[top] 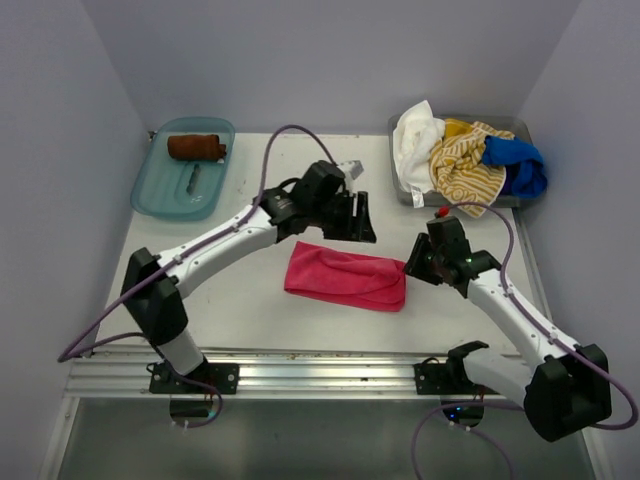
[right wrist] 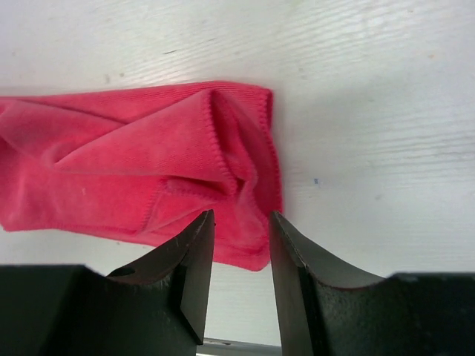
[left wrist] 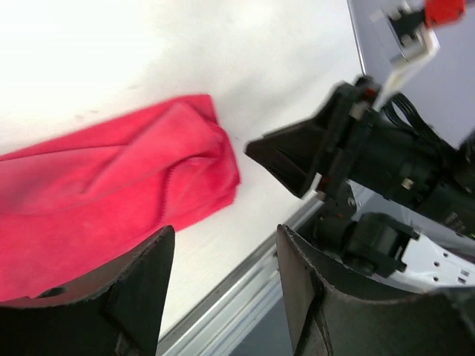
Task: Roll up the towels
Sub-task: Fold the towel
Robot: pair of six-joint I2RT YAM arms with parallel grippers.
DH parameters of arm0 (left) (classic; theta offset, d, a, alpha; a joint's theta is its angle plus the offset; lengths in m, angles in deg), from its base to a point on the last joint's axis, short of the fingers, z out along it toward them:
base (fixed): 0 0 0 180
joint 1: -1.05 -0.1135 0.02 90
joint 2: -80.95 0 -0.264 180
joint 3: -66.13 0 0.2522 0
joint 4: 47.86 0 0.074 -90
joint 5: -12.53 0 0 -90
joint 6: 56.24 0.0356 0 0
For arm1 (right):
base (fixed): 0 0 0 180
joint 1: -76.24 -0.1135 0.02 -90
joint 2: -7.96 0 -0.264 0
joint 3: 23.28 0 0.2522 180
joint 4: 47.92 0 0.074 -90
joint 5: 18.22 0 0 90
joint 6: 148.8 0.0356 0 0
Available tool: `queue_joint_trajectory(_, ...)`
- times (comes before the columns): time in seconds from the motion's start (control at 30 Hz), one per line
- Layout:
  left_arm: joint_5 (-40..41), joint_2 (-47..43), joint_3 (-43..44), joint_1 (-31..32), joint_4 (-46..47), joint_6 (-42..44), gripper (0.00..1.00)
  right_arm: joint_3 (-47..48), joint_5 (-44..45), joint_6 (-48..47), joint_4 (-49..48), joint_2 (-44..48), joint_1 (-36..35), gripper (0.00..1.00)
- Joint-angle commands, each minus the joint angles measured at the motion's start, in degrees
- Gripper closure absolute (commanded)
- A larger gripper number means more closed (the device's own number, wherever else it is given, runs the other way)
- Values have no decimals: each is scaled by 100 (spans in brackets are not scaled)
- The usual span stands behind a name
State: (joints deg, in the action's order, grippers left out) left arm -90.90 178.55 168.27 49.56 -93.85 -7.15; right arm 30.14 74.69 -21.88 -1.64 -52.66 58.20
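Tray (top: 148, 195) at far left holds a rolled rust-brown towel (top: 196, 146). My left gripper (top: 358, 218) hovers spread by the folded pink towel (top: 345, 277), mid-table; my right gripper (top: 412, 268) stands parted at its right end (clasping nothing). Next, I judge: pinch that end and roll it leftward.

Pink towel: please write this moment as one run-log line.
pink towel: folded, not rolled | left gripper: open, empty | right gripper: open, at towel end

Soft, even light, faint shadows; the tabletop (left wrist: 111, 44) glares white in the left wrist view, slightly blurred.
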Motion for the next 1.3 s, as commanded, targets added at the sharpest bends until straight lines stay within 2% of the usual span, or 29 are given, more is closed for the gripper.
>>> queue_joint_trajectory(0.0,191,-417,-759,-473,155,91,40,367,-230,244,-192,-230,-461,60)
queue_joint_trajectory(0.2,297,-462,-1656,-746,348,135,41,788,121,516,-167,-933,-1033,58)
queue_joint_trajectory(0.43,174,-224,-2386,-1221,691,92,43,859,586,1255,18,-1276,-1114,55)
queue_joint_trajectory(0.9,51,39,-2554,-1256,885,56,44,1053,868,1352,-105,-2006,-1351,54)
queue_joint_trajectory(1.0,34,66,-2562,-1256,911,56,45,1053,912,1335,-114,-2050,-1360,56)
queue_joint_trajectory(1.13,42,75,-2580,-1256,902,65,45,1000,1000,1300,-122,-1980,-1360,71)
queue_joint_trajectory(1.17,51,75,-2580,-1256,894,65,45,1009,1044,1291,-114,-1954,-1360,79)
queue_joint_trajectory(1.23,42,75,-2589,-1265,894,65,45,1000,1070,1264,-96,-1919,-1360,87)
queue_joint_trajectory(1.27,42,75,-2589,-1257,894,74,45,991,1071,1221,-96,-1901,-1360,97)
